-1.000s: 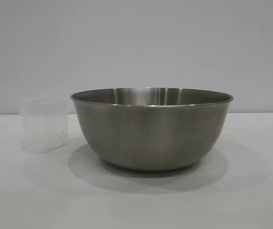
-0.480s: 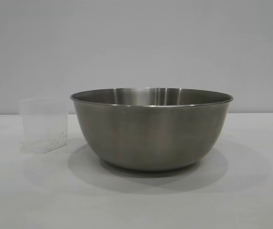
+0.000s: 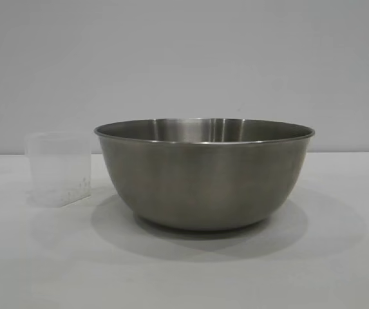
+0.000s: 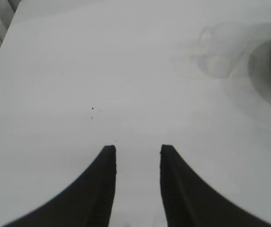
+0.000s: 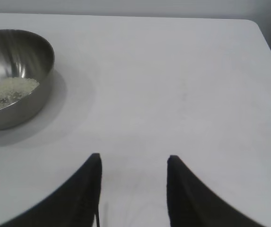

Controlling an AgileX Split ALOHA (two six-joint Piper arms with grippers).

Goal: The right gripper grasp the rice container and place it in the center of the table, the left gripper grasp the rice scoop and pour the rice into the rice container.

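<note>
The steel rice container (image 3: 205, 175) stands upright on the white table (image 3: 184, 277) near the middle of the exterior view. In the right wrist view the container (image 5: 26, 61) holds a pale mass of rice (image 5: 7, 92). The translucent rice scoop (image 3: 60, 168) stands upright to the container's left, with a few grains stuck low inside; it shows faintly in the left wrist view (image 4: 216, 59). My left gripper (image 4: 138, 149) is open and empty over bare table, well away from the scoop. My right gripper (image 5: 134, 160) is open and empty, away from the container.
A plain grey wall rises behind the table. The table's edge and rounded corner (image 5: 260, 28) show in the right wrist view. Its other side edge (image 4: 0, 42) shows in the left wrist view. Neither arm shows in the exterior view.
</note>
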